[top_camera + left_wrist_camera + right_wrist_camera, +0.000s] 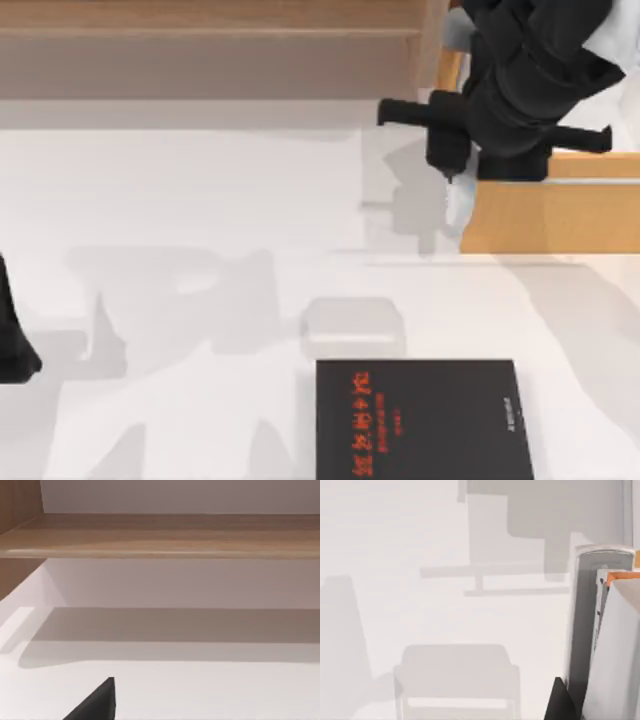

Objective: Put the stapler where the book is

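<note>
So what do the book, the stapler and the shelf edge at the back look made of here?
Book: matte black cover, likely paper or card, with flat printed red characters and no glare. Stapler, under the right hand: pale grey, smooth, probably plastic; too little shows to be sure. Shelf: wood or wood-look laminate, with streaked tan grain and a soft sheen along its front edge.

book [424, 420]: lower part cut off by top view's bottom edge; white print too small to read | stapler [458, 203]: upper end hidden under right gripper [449, 172], finger state cannot be told | left arm [15, 340]: cut off at table's left edge, only gripper tip in frame | wooden shelf [160, 535]: cut off at the left wrist view's edges
</note>
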`<move>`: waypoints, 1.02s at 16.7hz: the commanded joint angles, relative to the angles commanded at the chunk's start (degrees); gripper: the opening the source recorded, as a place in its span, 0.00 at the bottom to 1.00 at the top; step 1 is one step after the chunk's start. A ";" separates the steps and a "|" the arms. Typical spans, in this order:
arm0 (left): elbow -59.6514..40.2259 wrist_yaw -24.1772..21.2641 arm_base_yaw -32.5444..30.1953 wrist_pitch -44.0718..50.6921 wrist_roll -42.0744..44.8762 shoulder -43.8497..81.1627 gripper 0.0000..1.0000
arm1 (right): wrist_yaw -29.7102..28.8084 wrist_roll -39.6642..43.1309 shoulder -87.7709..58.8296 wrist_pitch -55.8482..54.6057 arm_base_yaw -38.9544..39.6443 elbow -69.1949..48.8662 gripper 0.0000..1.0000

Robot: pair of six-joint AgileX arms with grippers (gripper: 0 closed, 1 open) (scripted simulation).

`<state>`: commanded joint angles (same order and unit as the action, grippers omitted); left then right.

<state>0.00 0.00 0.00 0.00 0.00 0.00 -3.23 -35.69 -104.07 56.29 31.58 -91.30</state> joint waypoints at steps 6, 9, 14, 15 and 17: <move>0.00 0.00 0.00 0.00 0.00 0.00 1.00 | -0.82 -11.57 3.37 -0.55 12.56 15.43 0.00; 0.00 0.00 0.00 0.00 0.00 0.00 1.00 | -0.89 -14.70 3.87 -0.92 17.02 20.16 0.00; 0.00 0.00 0.00 0.00 0.00 0.00 1.00 | -0.88 -15.87 3.99 -1.16 18.93 22.01 0.00; 0.00 0.00 0.00 0.00 0.00 0.00 1.00 | -0.88 -15.87 3.99 -1.16 18.93 22.01 0.00; 0.00 0.00 0.00 0.00 0.00 0.00 1.00 | -0.82 -15.89 3.74 -1.15 18.68 21.88 0.00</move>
<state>0.00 0.00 0.00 0.00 0.00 0.00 -4.05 -51.58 -100.33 55.15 50.26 -69.42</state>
